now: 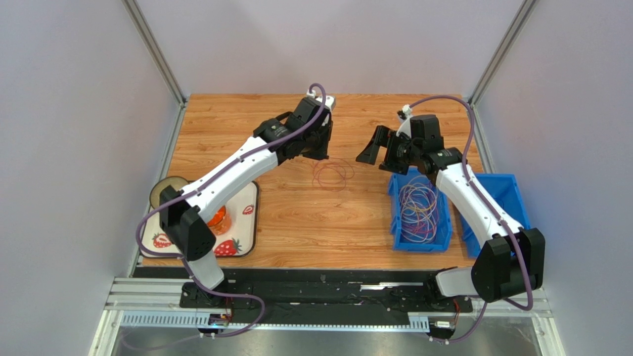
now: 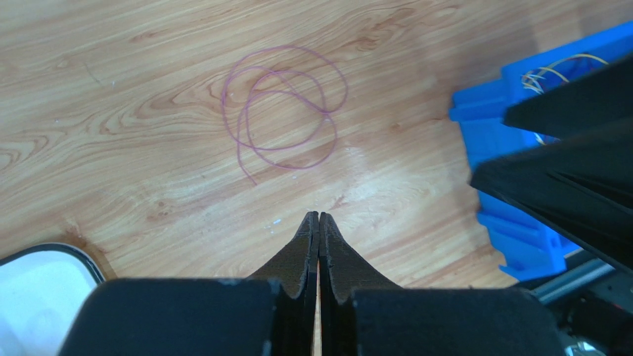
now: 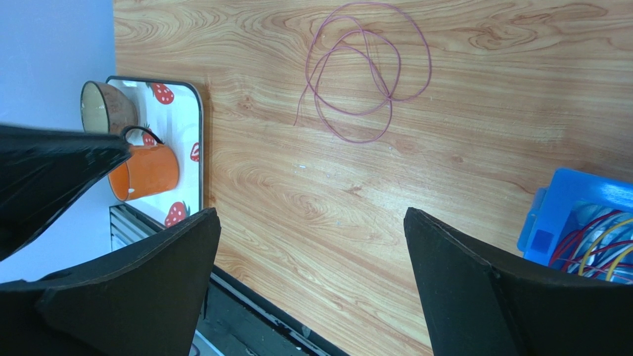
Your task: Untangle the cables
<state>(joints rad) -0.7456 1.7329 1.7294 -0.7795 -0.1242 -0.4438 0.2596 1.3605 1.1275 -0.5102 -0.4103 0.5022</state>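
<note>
Left fingers [image 2: 301, 256] clenched empty, right fingers [image 3: 461, 274] spread; purple cable [image 1: 332, 172] between; blue bin [image 1: 395, 219] nearby.

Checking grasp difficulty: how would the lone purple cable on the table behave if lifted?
Likely floppy: the purple cable lies in loose overlapping loops. Probably light, being hair-thin. Flat on the table, it may slip from a pinch.
</note>
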